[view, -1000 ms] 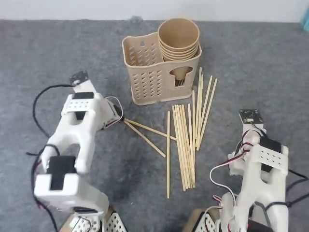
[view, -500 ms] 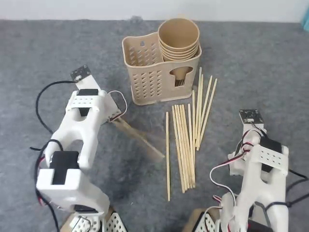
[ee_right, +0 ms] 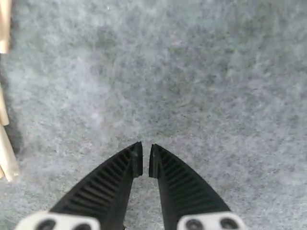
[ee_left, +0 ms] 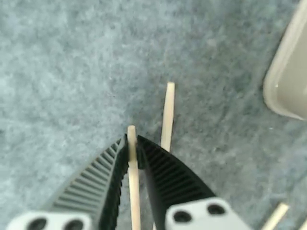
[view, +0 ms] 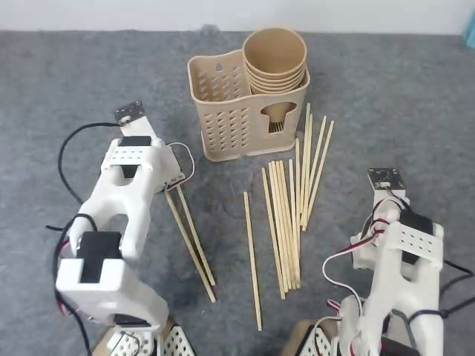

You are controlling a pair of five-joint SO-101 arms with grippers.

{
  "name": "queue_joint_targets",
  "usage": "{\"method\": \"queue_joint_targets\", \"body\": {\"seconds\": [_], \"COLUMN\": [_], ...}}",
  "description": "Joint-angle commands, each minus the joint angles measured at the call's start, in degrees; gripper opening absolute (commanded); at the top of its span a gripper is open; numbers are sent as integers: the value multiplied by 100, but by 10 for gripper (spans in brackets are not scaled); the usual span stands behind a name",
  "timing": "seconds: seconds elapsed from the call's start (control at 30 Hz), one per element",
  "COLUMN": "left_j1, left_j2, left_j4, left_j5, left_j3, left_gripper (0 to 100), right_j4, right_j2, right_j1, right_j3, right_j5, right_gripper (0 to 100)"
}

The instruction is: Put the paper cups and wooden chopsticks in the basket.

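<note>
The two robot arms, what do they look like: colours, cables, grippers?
The left arm and right arm have chunky white plastic shells with black motor blocks and panels dotted with small holes. A black cable loops beside the left one, and thin red, white and black wires trail by the right. The left gripper and right gripper have black, ribbed, tapering fingers on pale bases.

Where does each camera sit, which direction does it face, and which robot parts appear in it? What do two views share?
High view: fixed above the mat, looking down on the basket, paper cups and loose chopsticks; both arms show.
Left wrist view: on the left arm, facing the mat; the left gripper shows, shut on the held chopstick.
Right wrist view: on the right arm, facing the mat; the shut right gripper shows.
Shared: high and left wrist views both show the basket and the held chopstick.
</note>
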State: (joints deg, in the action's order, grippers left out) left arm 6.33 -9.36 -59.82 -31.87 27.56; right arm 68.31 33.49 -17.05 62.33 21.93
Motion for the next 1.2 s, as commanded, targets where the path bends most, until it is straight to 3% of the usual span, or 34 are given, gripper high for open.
{"method": "queue_joint_targets", "body": {"seconds": [0.0, 0.3, 0.53, 0.8, 1.07, 1.17], "left_j1": [273, 598, 624, 589, 554, 123], "left_j2": [316, 2259, 3868, 5125, 4905, 4607], "left_j4": [-360, -1873, -1767, -97, 3095, 3912], "left_j5": [62, 440, 475, 1319, 1582, 1600], "left_j3": [-409, -1279, -2000, -2633, -2642, -2651], "left_gripper": [12, 12, 12, 12, 12, 12], "right_j4": [13, 13, 13, 4, 4, 4], "right_j2": [75, 75, 75, 75, 75, 75], "right_j1": [-22, -22, -22, -22, -22, -22], "right_j3": [-18, -18, -18, -18, -18, -18], "right_j5": [79, 79, 79, 79, 53, 44], "right_gripper": [47, 47, 47, 47, 47, 47]}}
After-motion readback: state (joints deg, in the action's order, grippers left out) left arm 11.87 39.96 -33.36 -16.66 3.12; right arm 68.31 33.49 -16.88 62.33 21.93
